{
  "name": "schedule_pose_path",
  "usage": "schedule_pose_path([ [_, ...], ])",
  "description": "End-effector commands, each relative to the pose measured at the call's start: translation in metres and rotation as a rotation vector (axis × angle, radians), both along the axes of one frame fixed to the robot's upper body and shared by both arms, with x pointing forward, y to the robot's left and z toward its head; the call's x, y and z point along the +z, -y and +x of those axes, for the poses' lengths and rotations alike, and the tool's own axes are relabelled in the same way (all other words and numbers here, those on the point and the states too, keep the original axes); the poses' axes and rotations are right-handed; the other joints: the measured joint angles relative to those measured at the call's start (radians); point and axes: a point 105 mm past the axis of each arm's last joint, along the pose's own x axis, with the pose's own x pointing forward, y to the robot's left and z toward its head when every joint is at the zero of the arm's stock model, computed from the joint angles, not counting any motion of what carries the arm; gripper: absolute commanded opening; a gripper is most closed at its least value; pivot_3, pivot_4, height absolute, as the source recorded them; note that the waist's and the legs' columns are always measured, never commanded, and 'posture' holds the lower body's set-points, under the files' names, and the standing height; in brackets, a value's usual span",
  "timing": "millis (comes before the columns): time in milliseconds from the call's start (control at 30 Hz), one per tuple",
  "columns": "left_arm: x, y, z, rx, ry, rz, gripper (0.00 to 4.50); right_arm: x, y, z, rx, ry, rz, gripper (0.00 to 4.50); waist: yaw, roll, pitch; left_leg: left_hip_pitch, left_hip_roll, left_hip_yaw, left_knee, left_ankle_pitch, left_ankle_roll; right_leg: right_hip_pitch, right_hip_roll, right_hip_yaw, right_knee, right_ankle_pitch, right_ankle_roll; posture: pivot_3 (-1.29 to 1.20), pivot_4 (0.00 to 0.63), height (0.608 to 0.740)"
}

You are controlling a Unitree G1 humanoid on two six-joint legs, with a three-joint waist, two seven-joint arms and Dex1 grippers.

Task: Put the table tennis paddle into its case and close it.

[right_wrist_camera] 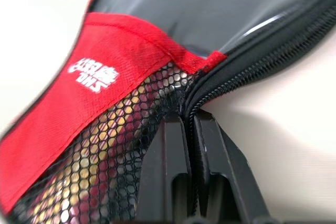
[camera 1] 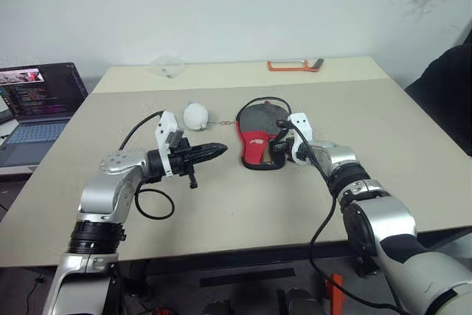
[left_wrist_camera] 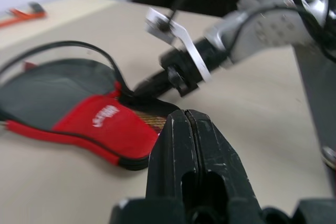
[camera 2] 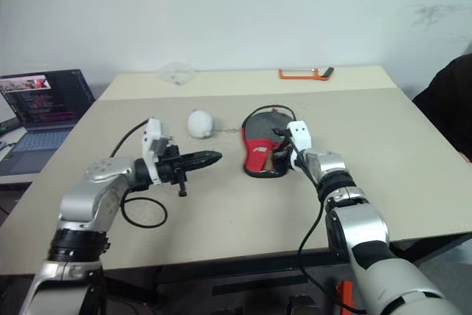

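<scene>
The right gripper (right_wrist_camera: pixel 189 129) pinches the case (camera 1: pixel 259 132) at its zipper edge (mesh apparently hiding the paddle handle (right_wrist_camera: pixel 89 177)); the left gripper (camera 1: pixel 218 150) is pressed together, empty.

A black-and-red case (camera 2: pixel 261 145) lies near the middle of a beige table (camera 2: pixel 413 153), the right gripper (camera 2: pixel 280 154) at its near right edge with its black fingers together against the fabric. The left gripper (camera 2: pixel 209 158) hangs level above the table to the case's left, fingers closed and empty, pointing toward it. A small white plush charm sits just beyond, a thin chain running toward the case. An orange tool (camera 2: pixel 304 73) and a clear wrapper (camera 2: pixel 175 73) rest near the far edge; an open laptop (camera 2: pixel 40 108) stands at left.
</scene>
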Motion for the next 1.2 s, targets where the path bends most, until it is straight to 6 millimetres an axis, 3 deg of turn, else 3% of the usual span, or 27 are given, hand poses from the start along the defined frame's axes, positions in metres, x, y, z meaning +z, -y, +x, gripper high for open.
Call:
schedule_pose_path([
  [33, 0.009, 0.005, -0.014, -0.076, 0.029, 0.006, 0.0, 0.014, -0.032, -0.016, 0.132, -0.007, 0.079, 0.04, 0.0, 0.0, 0.0, 0.0, 0.0, 0.0, 0.0, 0.0, 0.0, 0.0, 0.0, 0.0, 0.0, 0.0, 0.0, 0.0, 0.15, 0.74],
  [233, 0.001, 0.006, -0.03, -0.127, 0.008, 0.031, 0.0, 0.009, -0.043, -0.052, 0.22, -0.032, 0.072, 0.04, 0.006, 0.0, 0.0, -0.001, 0.0, 0.0, -0.001, -0.001, -0.001, -0.001, -0.001, 0.0, -0.001, 0.0, 0.0, 0.0, 0.15, 0.74],
  [567, -0.011, 0.005, -0.046, -0.153, -0.032, 0.047, 0.0, -0.008, -0.008, -0.11, 0.069, -0.098, 0.062, 0.04, 0.026, 0.0, 0.0, -0.001, -0.001, -0.001, -0.009, -0.001, -0.001, -0.002, -0.003, -0.001, -0.006, 0.0, 0.0, 0.0, 0.15, 0.74],
  [733, -0.011, 0.007, -0.047, -0.175, -0.043, 0.052, 0.0, -0.013, -0.008, -0.136, -0.017, -0.174, 0.121, 0.04, 0.042, 0.0, 0.0, -0.001, 0.0, -0.001, -0.013, 0.0, -0.001, -0.004, -0.003, -0.001, -0.007, -0.001, -0.001, 0.0, 0.15, 0.74],
  [933, -0.01, 0.01, -0.046, -0.2, -0.053, 0.062, 0.0, -0.017, -0.013, -0.15, -0.088, -0.226, 0.168, 0.04, 0.044, 0.0, 0.0, -0.001, 0.0, 0.0, -0.013, 0.0, -0.001, -0.004, -0.003, -0.002, -0.008, -0.001, -0.002, 0.0, 0.15, 0.74],
  [1200, -0.009, 0.009, -0.043, -0.241, -0.06, 0.085, 0.0, -0.021, -0.001, -0.167, -0.13, -0.251, 0.156, 0.04, 0.048, 0.0, 0.0, -0.001, 0.0, -0.001, -0.014, 0.0, -0.001, -0.003, -0.003, -0.003, -0.011, -0.001, -0.001, 0.0, 0.15, 0.74],
])
